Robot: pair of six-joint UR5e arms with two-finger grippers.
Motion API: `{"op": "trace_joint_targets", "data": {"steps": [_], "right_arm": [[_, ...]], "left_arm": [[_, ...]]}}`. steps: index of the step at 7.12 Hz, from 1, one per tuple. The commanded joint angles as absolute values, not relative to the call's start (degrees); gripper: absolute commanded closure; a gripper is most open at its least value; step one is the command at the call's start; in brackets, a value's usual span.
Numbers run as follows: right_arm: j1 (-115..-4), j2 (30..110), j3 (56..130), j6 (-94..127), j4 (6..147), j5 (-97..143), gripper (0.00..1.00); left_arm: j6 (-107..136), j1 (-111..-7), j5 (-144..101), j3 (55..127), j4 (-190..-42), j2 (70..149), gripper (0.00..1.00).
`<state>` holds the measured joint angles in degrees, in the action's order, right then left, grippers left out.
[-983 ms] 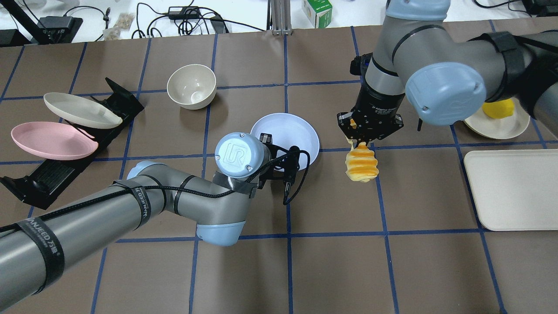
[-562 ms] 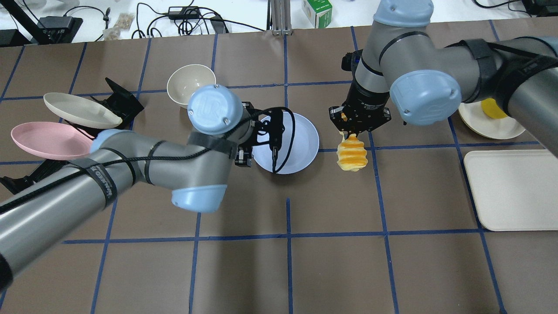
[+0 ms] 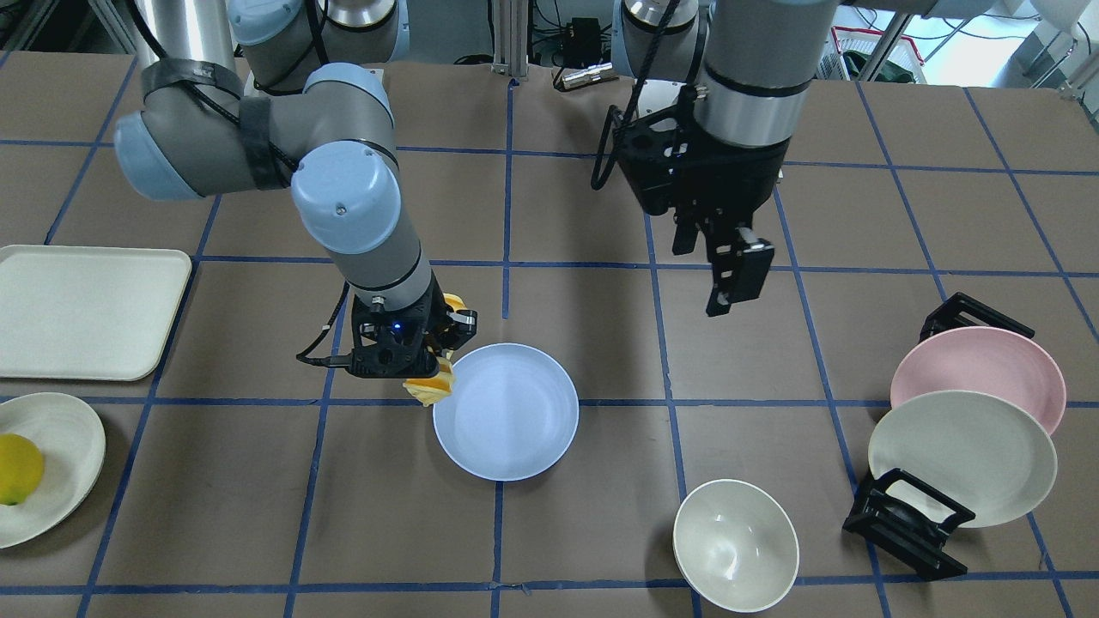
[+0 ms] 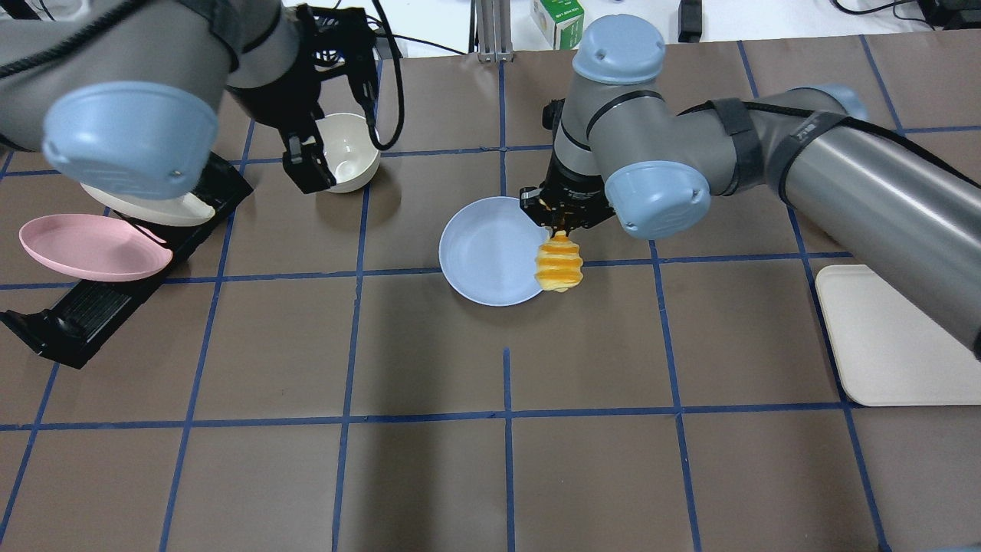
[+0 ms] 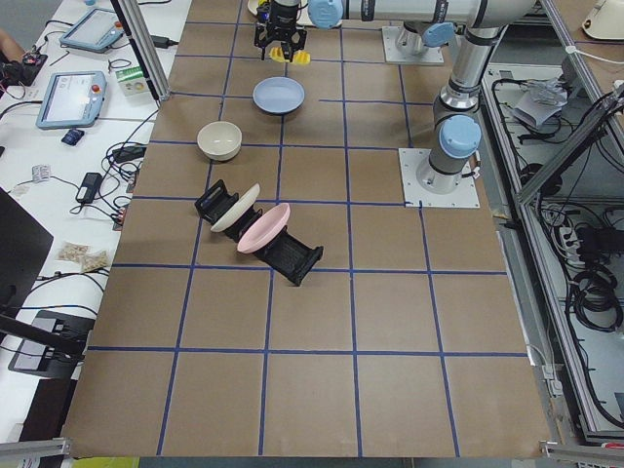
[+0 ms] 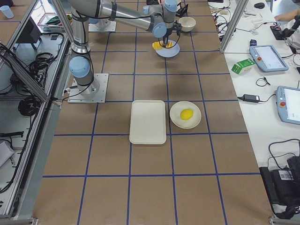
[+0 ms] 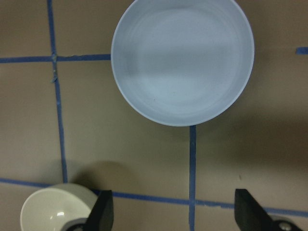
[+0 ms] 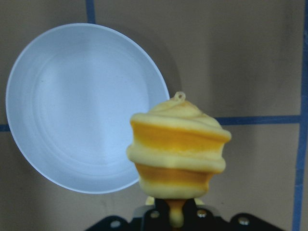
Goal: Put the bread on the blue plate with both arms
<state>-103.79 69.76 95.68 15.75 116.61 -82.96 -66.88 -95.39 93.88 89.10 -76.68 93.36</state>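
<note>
Over the rim of the blue plate, on the side of the right arm, the bread is held roughly level by the right hand, whose fingers are clamped on it. It seems clear of the plate, though the angle leaves that unsure. The left hand hangs high above the surface, fingers spread wide with nothing between them, looking down on the plate and a cream bowl.

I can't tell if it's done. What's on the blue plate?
Nothing lies in the blue plate. The bread hangs in the right gripper at its rim, hiding that edge.
</note>
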Motion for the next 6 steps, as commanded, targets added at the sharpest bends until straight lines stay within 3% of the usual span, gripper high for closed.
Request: {"op": "trace_joint_targets", "data": {"steps": [1,2,5,6], "right_arm": [[-107.9,63.1,89.7,21.8,117.7,-82.7,1.00],[-109.7,60.1,86.8,22.3,117.7,-83.3,1.00],[-110.0,56.9,87.1,22.5,117.6,-83.7,0.97],[-110.0,56.2,88.0,22.5,117.7,-83.2,0.74]], "left_arm": [[-41.3,-93.0,94.1,87.4,-77.8,91.1,0.04],[-32.9,-92.7,94.1,87.2,-78.0,90.8,0.00],[-9.9,-91.0,93.7,86.9,-84.4,88.7,0.00],[0.2,-91.1,93.2,87.1,-87.4,88.5,0.00]]}}
